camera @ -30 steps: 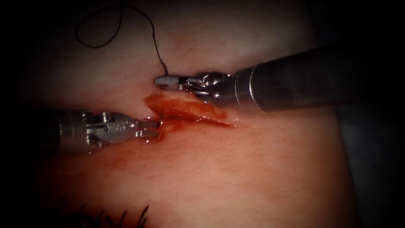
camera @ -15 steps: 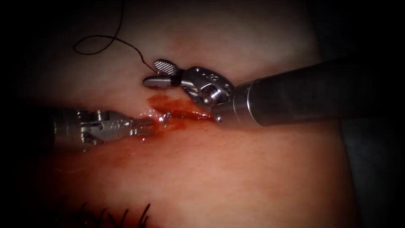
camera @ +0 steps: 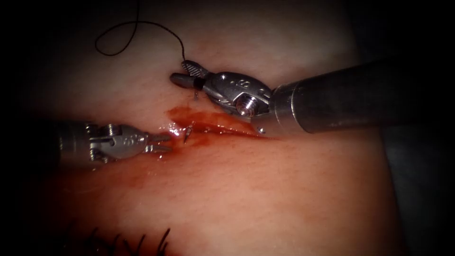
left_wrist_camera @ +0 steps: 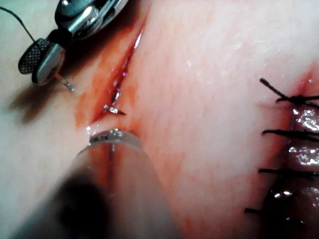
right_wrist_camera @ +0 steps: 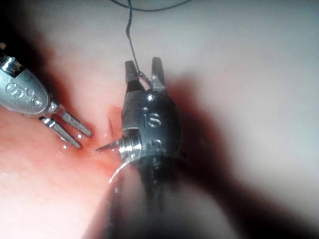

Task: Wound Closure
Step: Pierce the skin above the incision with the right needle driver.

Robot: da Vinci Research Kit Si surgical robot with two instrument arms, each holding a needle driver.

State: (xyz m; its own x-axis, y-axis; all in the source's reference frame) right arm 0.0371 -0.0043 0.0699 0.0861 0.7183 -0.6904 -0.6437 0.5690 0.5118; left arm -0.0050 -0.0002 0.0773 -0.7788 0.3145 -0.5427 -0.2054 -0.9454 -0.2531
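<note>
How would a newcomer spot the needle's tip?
Find the red cut across the tissue. At its left end, before the left tool's open, empty jaws, the needle's tip pokes out. Bright and stiff, unlike the black thread by the right tool's open, empty jaws.

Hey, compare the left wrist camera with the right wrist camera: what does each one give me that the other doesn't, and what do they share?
Left wrist adds a row of dark stitches elsewhere on the tissue. Right wrist adds the left tool, jaws open, holding nothing. Both share the right tool, jaws open beside the needle's tail, holding nothing; the needle, in the tissue with its tip out in the cut; and the thread.
</note>
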